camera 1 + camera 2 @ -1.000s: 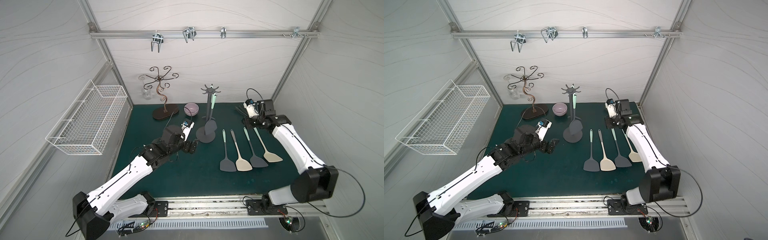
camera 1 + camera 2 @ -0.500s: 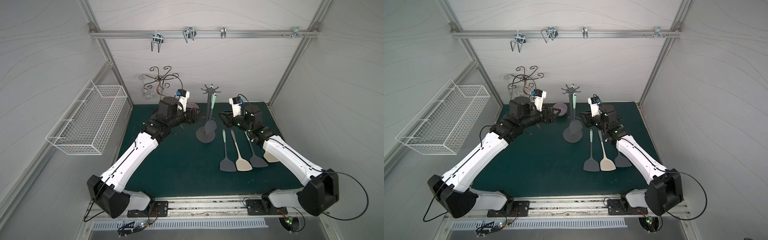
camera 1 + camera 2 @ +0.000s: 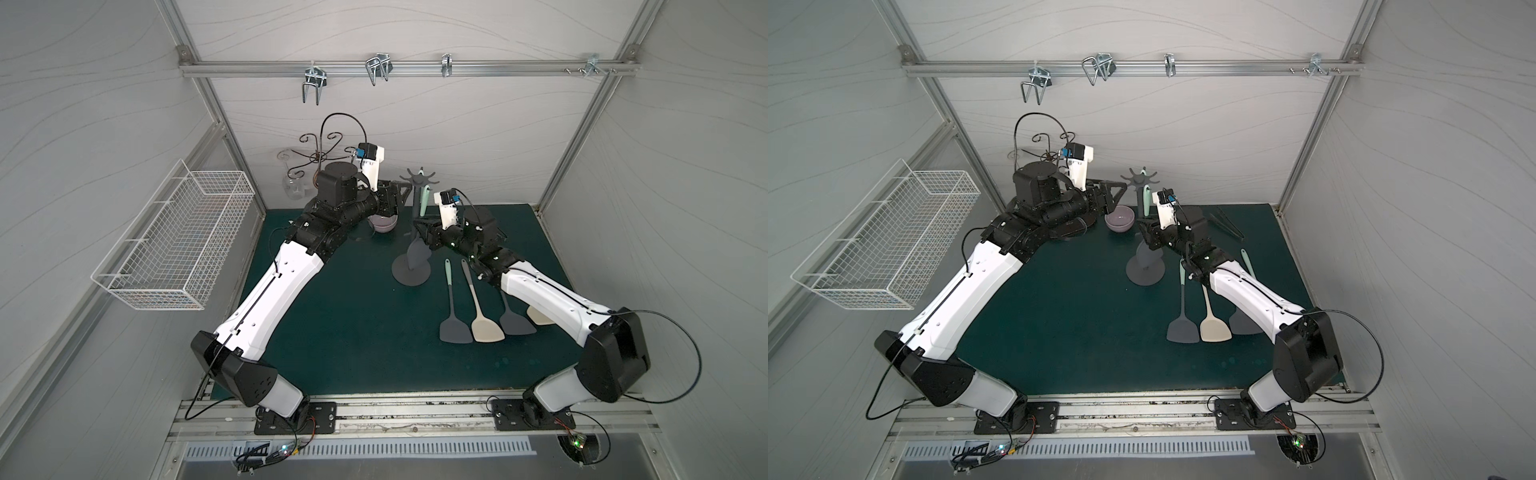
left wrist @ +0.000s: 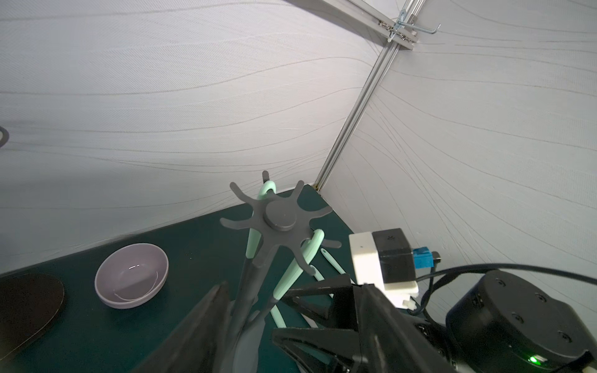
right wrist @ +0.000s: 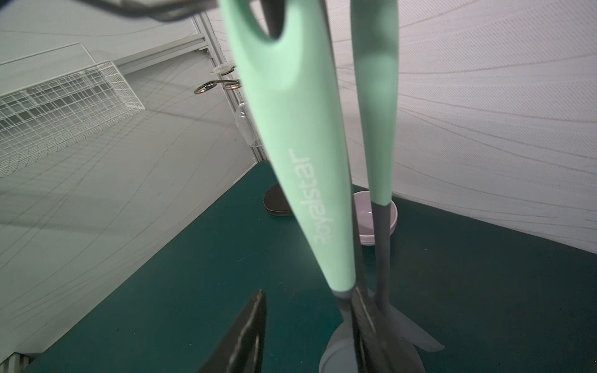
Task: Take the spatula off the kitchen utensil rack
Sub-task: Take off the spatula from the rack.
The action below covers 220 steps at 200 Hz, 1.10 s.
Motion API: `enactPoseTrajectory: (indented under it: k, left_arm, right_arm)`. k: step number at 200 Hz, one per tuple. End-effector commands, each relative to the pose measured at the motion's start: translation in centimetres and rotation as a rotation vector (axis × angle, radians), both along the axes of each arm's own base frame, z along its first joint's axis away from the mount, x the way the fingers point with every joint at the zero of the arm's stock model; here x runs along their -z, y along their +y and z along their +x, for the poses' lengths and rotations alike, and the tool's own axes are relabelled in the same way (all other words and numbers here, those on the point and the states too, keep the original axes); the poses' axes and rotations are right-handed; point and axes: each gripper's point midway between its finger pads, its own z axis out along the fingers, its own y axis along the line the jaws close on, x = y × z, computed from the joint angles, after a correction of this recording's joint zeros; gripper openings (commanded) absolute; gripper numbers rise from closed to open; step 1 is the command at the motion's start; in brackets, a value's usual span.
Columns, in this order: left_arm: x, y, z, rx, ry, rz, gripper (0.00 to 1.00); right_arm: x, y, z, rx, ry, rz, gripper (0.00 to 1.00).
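Reaching in from 6 o'clock, both arms stood over the far half of the green bench [image 3: 353,345]. On the wall at 9 o'clock hung a white wire basket [image 3: 174,241]. Toward 12 o'clock of bench centre stood the kitchen utensil rack [image 3: 411,272], upright, round base flat on the mat. At 4 o'clock from that base lay four loose spatulas [image 3: 455,330], side by side, blades toward 6.

From a hook on the rack's crown hung the spatula [image 5: 307,168] by the loop of its mint handle, with a second spatula [image 5: 374,122] just beside it. At 9 o'clock of the pole sat a mauve bowl [image 3: 1119,218].

The left claw [image 3: 402,195] hung high at 9 o'clock of the pole, spread, a finger on either side of it. The right claw [image 3: 420,233] sat low at 3 o'clock, also spread. The spatula's dark neck lay between its fingers, close against one and clear of the other.
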Motion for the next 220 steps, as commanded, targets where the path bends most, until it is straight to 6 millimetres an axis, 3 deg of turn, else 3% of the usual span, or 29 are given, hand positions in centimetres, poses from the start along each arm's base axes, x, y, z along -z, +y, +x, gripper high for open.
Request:
enactPoseTrajectory:
  k: [1, 57, 72, 94, 137, 163, 190, 220]
  left_arm:
    - [-2.9, 0.1, 0.1, 0.008, -0.093, -0.018, 0.69]
    - [-2.5, 0.6, 0.3, 0.000, -0.090, -0.017, 0.70]
    - [-2.5, 0.7, 0.3, -0.003, -0.093, -0.018, 0.70]
    - [-2.4, 0.9, 0.3, -0.006, -0.091, -0.020, 0.71]
    - [-2.3, 1.1, 0.4, -0.010, -0.088, -0.021, 0.72]
    - [-2.3, 1.2, 0.7, -0.010, -0.088, -0.025, 0.72]
    - [-2.1, 0.8, 1.3, -0.006, -0.077, -0.030, 0.72]
    - [-1.5, 0.5, 2.3, -0.015, -0.063, -0.027, 0.72]
  right_arm:
    - [-1.5, 0.1, 0.9, 0.037, -0.061, 0.023, 0.43]
    - [-1.0, 0.0, 0.9, 0.050, -0.089, 0.033, 0.32]
    - [-0.7, -0.4, 1.0, 0.074, -0.086, 0.029, 0.34]
    - [-0.4, -0.5, 1.2, 0.089, -0.085, 0.023, 0.45]
    - [-1.3, 0.7, 1.4, 0.041, -0.103, 0.045, 0.45]
    - [-1.6, 1.0, 1.5, 0.034, -0.112, 0.048, 0.34]
    - [-1.5, 0.9, 1.3, 0.029, -0.130, 0.033, 0.13]
    - [-1.8, 0.4, 0.6, 0.019, -0.173, -0.008, 0.01]
